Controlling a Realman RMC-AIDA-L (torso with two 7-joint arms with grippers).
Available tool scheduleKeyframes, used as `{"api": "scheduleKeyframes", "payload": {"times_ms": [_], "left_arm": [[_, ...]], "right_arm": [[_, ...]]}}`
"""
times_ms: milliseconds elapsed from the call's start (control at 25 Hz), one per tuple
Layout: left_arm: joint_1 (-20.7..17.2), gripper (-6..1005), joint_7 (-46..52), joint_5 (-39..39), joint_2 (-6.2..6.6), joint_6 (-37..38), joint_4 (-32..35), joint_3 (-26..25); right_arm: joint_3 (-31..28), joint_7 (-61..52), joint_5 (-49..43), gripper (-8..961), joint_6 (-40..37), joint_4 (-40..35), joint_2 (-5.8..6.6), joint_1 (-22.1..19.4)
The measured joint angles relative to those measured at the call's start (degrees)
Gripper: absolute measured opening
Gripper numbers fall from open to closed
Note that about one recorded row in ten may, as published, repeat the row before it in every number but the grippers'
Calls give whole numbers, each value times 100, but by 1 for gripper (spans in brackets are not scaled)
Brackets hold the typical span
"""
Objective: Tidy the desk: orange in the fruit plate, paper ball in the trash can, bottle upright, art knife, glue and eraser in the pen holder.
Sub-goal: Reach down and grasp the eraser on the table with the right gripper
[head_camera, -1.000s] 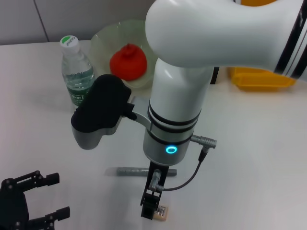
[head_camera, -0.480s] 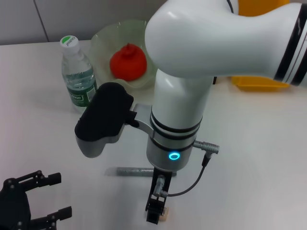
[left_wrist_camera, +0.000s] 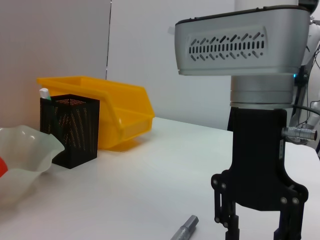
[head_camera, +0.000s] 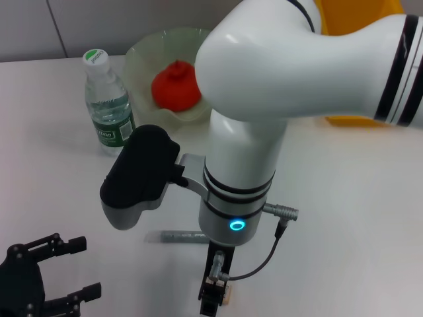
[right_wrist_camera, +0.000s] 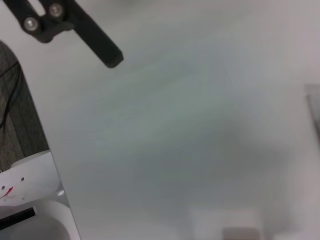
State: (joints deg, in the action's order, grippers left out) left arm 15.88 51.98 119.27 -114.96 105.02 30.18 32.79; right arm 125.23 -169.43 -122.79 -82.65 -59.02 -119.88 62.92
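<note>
My right gripper (head_camera: 213,300) hangs at the table's front edge, fingers (left_wrist_camera: 230,226) apart, right beside the small beige eraser (head_camera: 227,295). The grey art knife (head_camera: 173,236) lies just behind it, partly hidden by the arm. The orange (head_camera: 174,86) sits in the pale-green fruit plate (head_camera: 142,49). The bottle (head_camera: 106,99) stands upright to the plate's left. The black mesh pen holder (left_wrist_camera: 70,127) stands before the yellow trash can (left_wrist_camera: 117,107). A white cap (left_wrist_camera: 45,93) pokes out of the holder; I cannot tell whether it is the glue. The paper ball is out of view. My left gripper (head_camera: 53,277) rests open at the front left.
The right arm's bulky white forearm (head_camera: 291,59) spans the middle of the head view and hides the table behind it. Its grey-black wrist camera housing (head_camera: 135,175) juts out to the left. Bare table (head_camera: 350,218) lies at the right.
The right arm has shifted only slightly toward the table's front edge, and its gripper has stayed beside the eraser. The left gripper has stayed put.
</note>
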Motion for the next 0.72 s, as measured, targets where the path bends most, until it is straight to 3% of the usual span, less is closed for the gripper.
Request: {"api": "scheduleKeyframes", "payload": {"times_ms": [720], "left_arm": [[9, 757, -72, 0, -64, -105, 6, 16]], "right_arm": [[293, 47, 208, 515, 231, 324, 0, 115]]}}
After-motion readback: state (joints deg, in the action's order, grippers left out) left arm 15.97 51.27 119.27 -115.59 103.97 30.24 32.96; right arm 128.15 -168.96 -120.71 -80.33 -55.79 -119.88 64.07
